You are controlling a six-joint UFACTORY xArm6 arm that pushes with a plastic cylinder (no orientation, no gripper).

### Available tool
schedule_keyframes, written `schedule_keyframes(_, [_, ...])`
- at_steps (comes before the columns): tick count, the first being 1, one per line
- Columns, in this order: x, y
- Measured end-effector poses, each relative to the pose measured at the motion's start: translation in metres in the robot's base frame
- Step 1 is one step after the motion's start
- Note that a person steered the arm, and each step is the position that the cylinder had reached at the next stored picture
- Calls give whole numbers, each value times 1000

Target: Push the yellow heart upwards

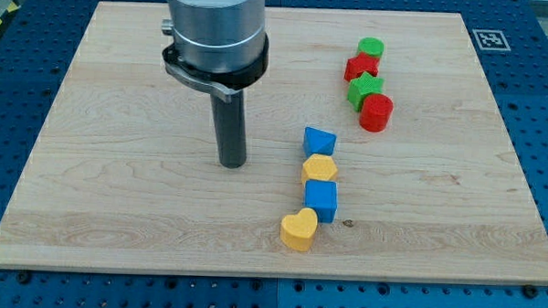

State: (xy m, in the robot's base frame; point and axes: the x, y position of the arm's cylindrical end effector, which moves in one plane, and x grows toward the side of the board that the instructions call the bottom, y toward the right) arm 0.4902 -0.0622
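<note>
The yellow heart lies on the wooden board toward the view's bottom centre. It touches a blue cube just above and to its right. My tip stands on the board to the upper left of the heart, apart from it by about a block's width or more. The rod hangs from the grey arm at the view's top.
Above the blue cube sit a yellow hexagon-like block and a blue angular block, in a column. At the upper right cluster a green cylinder, a red star-like block, a green star-like block and a red cylinder.
</note>
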Motion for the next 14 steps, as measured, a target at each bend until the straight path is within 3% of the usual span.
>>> schedule_keyframes(2, [-92, -67])
schedule_keyframes(6, [-97, -33])
schedule_keyframes(7, [-85, -25])
schedule_keyframes(8, [-12, -24])
schedule_keyframes(9, [71, 14])
schedule_keyframes(10, [119, 60])
schedule_keyframes(13, [129, 91])
schedule_keyframes(14, [101, 124])
